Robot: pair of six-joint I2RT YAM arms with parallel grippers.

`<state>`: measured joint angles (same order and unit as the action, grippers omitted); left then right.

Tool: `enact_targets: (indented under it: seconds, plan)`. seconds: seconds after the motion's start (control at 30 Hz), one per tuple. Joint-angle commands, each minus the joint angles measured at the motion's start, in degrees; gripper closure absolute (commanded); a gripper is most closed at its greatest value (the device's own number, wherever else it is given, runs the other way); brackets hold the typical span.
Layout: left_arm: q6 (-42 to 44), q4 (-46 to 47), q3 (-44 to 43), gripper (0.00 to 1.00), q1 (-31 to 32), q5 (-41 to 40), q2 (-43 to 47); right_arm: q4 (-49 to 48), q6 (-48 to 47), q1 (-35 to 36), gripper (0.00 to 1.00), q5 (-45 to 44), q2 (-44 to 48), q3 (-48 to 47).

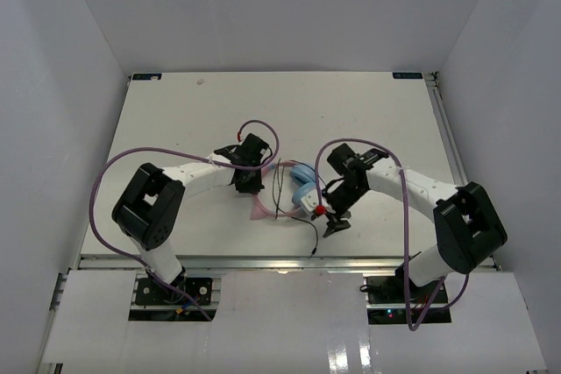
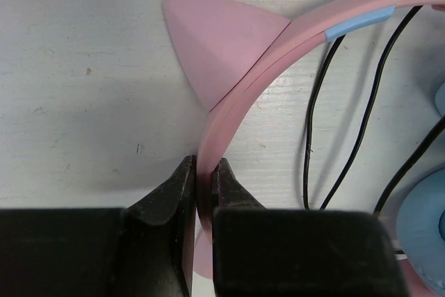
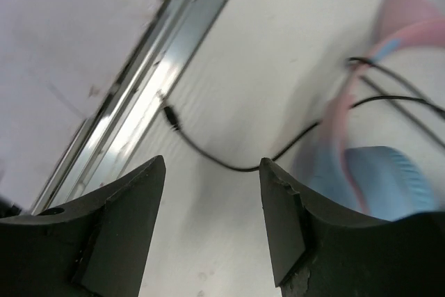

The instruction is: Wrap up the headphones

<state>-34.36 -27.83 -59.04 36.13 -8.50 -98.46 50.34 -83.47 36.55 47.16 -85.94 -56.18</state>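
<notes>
The headphones lie mid-table: pink headband [image 1: 261, 209] with a cat ear [image 2: 212, 46], light-blue ear cups [image 1: 304, 187] and a thin black cable [image 1: 298, 221]. My left gripper [image 1: 248, 183] is shut on the pink headband [image 2: 240, 102], which passes between its fingertips [image 2: 203, 172]. The cable loops [image 2: 348, 102] lie right of the band, next to a blue cup [image 2: 424, 227]. My right gripper [image 1: 336, 227] is open and empty, just right of the ear cups. Through it I see the cable [image 3: 229, 161], its plug end [image 3: 170, 117] and a blue cup [image 3: 386, 179].
A metal rail [image 3: 139, 95] runs along the table's near edge [image 1: 263, 260], close to the cable plug. Purple arm cables [image 1: 263, 129] arc above both arms. White walls enclose the table on three sides.
</notes>
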Motion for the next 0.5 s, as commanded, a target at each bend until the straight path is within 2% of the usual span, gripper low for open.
enact_targets:
  seconds: [0.0, 0.13, 0.23, 0.47]
  plan:
    - [-0.2, 0.8, -1.1, 1.0, 0.3, 0.1, -0.3, 8.9, -22.7, 0.8, 0.38, -5.7, 1.6, 4.0]
    - [-0.5, 0.8, -0.8, 1.0, 0.3, 0.3, -0.2, -0.4, -18.1, 6.7, 0.4, -8.1, 2.9, 7.0]
    - [-0.8, 0.8, -0.9, 1.0, 0.3, 0.6, -0.5, -8.3, -11.3, 11.2, 0.41, -10.3, 2.4, 10.3]
    - [-0.8, 0.8, -0.7, 1.0, 0.3, 0.9, -0.2, -12.5, -7.6, 15.3, 0.46, -13.4, -1.8, 11.2]
